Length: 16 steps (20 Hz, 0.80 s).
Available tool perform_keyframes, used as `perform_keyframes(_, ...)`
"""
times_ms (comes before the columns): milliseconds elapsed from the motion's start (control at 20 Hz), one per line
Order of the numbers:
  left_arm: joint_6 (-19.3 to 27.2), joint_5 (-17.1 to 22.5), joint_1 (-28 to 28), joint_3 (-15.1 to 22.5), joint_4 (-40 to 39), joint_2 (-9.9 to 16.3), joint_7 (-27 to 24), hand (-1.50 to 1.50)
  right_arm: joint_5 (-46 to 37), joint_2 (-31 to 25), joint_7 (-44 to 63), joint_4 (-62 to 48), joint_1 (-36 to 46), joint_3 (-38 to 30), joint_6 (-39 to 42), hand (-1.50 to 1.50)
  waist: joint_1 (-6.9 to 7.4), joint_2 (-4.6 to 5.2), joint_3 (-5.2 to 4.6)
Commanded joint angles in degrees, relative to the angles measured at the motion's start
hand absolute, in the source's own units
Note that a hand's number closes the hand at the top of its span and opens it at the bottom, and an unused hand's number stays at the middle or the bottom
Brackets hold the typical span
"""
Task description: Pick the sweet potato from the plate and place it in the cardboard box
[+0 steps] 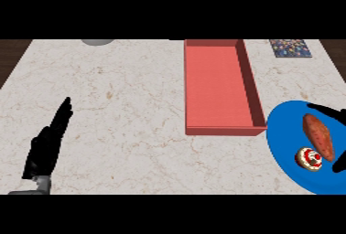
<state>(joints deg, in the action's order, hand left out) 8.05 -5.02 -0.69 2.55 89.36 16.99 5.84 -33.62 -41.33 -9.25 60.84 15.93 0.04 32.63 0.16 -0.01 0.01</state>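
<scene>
Between the dark fingers of the right robot hand [338, 162] lies the sweet potato [318, 136], lengthwise on the blue plate [283, 137] at the desk's [121, 114] right edge. Only fingers of that hand show, one above the potato's far end and one just beyond its near end, so they look spread to straddle it without closing yet; I judge the grasp is being set up, not made. Just beside the potato's near end, on the same plate, sits a small round pastry with red topping [310, 158], close enough that closing fingers could nudge it. To the left of this hand, touching or nearly touching the plate's rim, stands the reddish open box [219, 82], long and shallow; its near wall is the thing to lift over. Well away at the far left, the left robot hand [49, 141] rests with straight fingers pressed together. A patterned card [291, 48] and a grey round object [99, 41] lie at the far edge, out of the way
</scene>
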Motion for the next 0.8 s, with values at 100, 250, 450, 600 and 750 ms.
perform_keyframes(100, -0.4, -2.4, 0.0, 0.0, 3.8, -1.9, 2.4, 0.0, -5.7, 3.2, -2.8, -6.7, 3.5, 0.7, -2.2, -1.5, 0.28, 0.06, 0.01)
perform_keyframes(250, -1.6, -2.0, -1.0, -1.8, -3.1, -3.0, -4.9, 0.0, -6.8, 2.6, -2.2, -3.2, 0.6, -0.3, -1.3, -1.5, -0.03, 0.02, -0.02)
perform_keyframes(450, -2.1, -2.6, 4.5, -3.2, -5.4, -3.0, -1.4, 0.0, -5.0, 1.5, -5.7, -6.8, 2.5, -2.6, 3.3, 1.5, -0.11, 0.07, -0.01)
perform_keyframes(600, -2.2, -3.3, -2.8, -1.7, 2.3, -4.0, -0.4, 0.0, -8.8, 3.5, -7.0, -3.8, -1.1, -1.2, -3.2, 1.5, 0.07, -0.02, 0.0)
perform_keyframes(750, -3.3, -2.5, -0.4, -2.6, 1.6, -3.2, 0.1, 0.0, -11.4, 4.3, -4.2, -3.9, 3.2, -1.9, -9.7, 1.5, 0.2, 0.01, 0.01)
